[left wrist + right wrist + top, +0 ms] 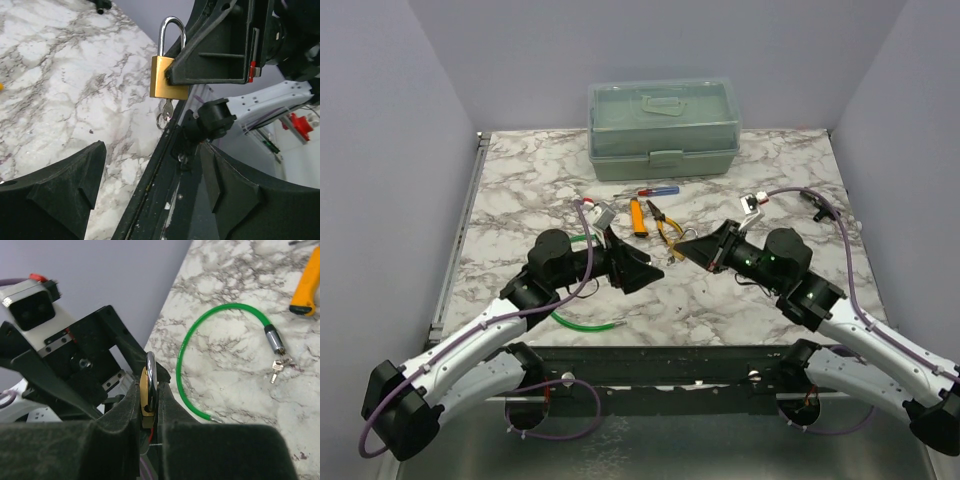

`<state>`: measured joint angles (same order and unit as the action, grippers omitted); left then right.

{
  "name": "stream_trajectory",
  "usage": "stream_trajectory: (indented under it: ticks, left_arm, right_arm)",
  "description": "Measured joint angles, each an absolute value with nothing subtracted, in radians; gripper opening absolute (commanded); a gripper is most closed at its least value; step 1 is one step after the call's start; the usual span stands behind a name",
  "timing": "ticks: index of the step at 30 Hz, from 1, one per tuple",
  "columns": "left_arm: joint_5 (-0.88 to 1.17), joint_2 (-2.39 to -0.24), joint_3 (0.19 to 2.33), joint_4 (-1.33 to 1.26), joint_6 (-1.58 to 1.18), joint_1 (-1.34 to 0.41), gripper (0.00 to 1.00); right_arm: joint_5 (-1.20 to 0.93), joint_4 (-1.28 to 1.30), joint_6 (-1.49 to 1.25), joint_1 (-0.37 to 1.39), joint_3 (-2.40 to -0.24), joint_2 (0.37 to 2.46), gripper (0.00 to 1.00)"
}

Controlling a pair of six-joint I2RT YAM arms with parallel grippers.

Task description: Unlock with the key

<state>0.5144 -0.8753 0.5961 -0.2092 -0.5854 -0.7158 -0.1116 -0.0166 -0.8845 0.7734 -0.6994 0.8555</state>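
A brass padlock (pixel 167 77) with a steel shackle is held off the table in my right gripper (pixel 149 385), which is shut on its body (pixel 145 390). A small key (pixel 168 107) sticks in its keyhole, and a ring (pixel 161 120) hangs below it. My left gripper (pixel 152 147) is open and empty, facing the padlock from a short way off, with its fingers (pixel 65 195) below the key. In the top view the two grippers meet at the table's middle, left gripper (pixel 645 272) and right gripper (pixel 682 250). The right finger hides one leg of the shackle.
A green cable lock (pixel 200 340) with its own keys (pixel 276 367) lies under the left arm (pixel 582 300). An orange-handled knife (pixel 637 216), yellow pliers (pixel 667 228) and a red-blue screwdriver (pixel 650 191) lie behind the grippers. A green toolbox (pixel 663 128) stands at the back.
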Motion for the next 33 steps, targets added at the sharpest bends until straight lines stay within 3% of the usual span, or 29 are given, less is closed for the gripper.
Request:
stream_trajectory:
  ticks: [4, 9, 15, 20, 28, 33]
  left_arm:
    - [0.588, -0.871, 0.587, -0.280, -0.661, -0.689, 0.74]
    - [0.681, -0.887, 0.582, -0.429, -0.773, -0.682, 0.54]
    - [0.747, -0.945, 0.582, -0.534, -0.838, -0.682, 0.41]
    - [0.772, -0.978, 0.582, -0.567, -0.860, -0.682, 0.39]
    - [0.785, -0.987, 0.582, -0.600, -0.874, -0.682, 0.46]
    - [0.789, -0.988, 0.583, -0.606, -0.875, -0.682, 0.39]
  right_arm:
    - [-0.165, -0.106, -0.848, 0.773, -0.647, 0.793, 0.01]
    - [-0.237, -0.198, -0.818, 0.773, -0.621, 0.762, 0.01]
    - [-0.315, -0.277, -0.807, 0.773, -0.603, 0.764, 0.00]
    - [-0.359, -0.316, -0.801, 0.773, -0.602, 0.779, 0.01]
    - [-0.402, -0.341, -0.794, 0.773, -0.602, 0.806, 0.00]
    - [-0.414, -0.343, -0.792, 0.773, -0.602, 0.815, 0.01]
